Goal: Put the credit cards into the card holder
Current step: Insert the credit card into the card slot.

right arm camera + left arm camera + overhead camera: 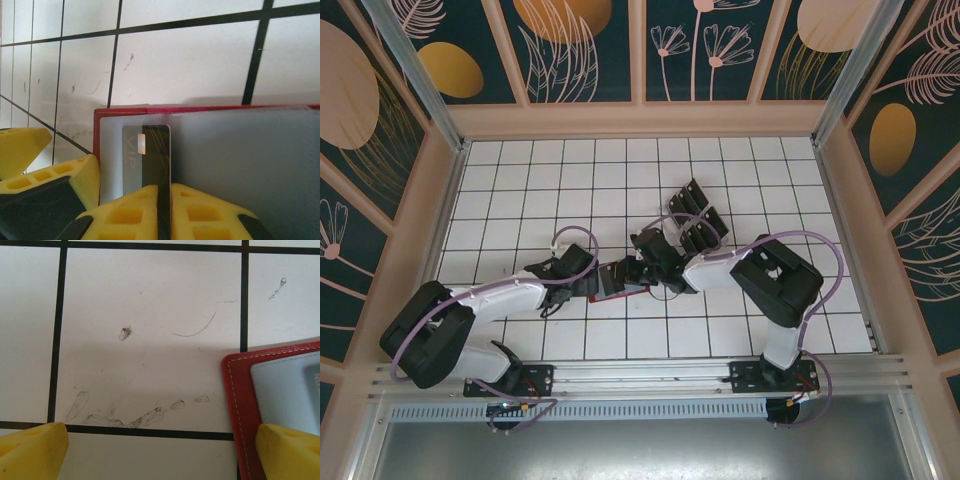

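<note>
Yellow fingers (125,215) of the right gripper (163,212) were pressed together on a credit card (156,155). We saw its dark near end pinched between the pads. Its far end reached over the grey lining of the open red card holder (235,160), close to the holder's left border. Seen from its own wrist, the left gripper (160,452) was spread wide. One fingertip (30,450) hung above the white gridded table (150,290), and the other overlapped the holder's stitched red edge. From above, we found the holder lying between both grippers near the table's front middle. More black cards (698,215) sat just behind the right gripper.
</note>
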### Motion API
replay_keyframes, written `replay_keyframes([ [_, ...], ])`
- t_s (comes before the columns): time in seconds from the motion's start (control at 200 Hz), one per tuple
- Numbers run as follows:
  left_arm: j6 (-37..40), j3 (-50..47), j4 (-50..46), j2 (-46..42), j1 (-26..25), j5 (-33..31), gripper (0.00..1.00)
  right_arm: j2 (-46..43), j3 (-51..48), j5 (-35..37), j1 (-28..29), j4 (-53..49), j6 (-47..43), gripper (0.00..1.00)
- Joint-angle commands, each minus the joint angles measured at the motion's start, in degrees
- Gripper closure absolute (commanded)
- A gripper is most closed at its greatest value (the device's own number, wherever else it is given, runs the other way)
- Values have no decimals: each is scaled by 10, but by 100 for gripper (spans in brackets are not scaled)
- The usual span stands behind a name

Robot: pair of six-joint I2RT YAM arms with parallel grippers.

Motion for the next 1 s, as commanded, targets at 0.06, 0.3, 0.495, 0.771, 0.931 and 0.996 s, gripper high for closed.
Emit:
replay_keyframes([
  [0.06,-9,-6,16,12,2,8,4,25,21,-3,17,-9,-1,87],
  [0.3,-2,5,15,14,2,5,4,29,15,5,19,-12,6,69],
  [0.495,14,40,-11,5,2,-15,2,1,6,13,12,-22,1,62],
  [0.771,22,58,-59,-30,3,-27,2,-40,9,36,13,-68,-25,55],
  [0.931,25,46,-79,-43,2,-14,2,-46,4,37,16,-72,-27,58],
  [0.996,24,41,-81,-42,3,-6,1,-42,4,34,18,-69,-26,60],
])
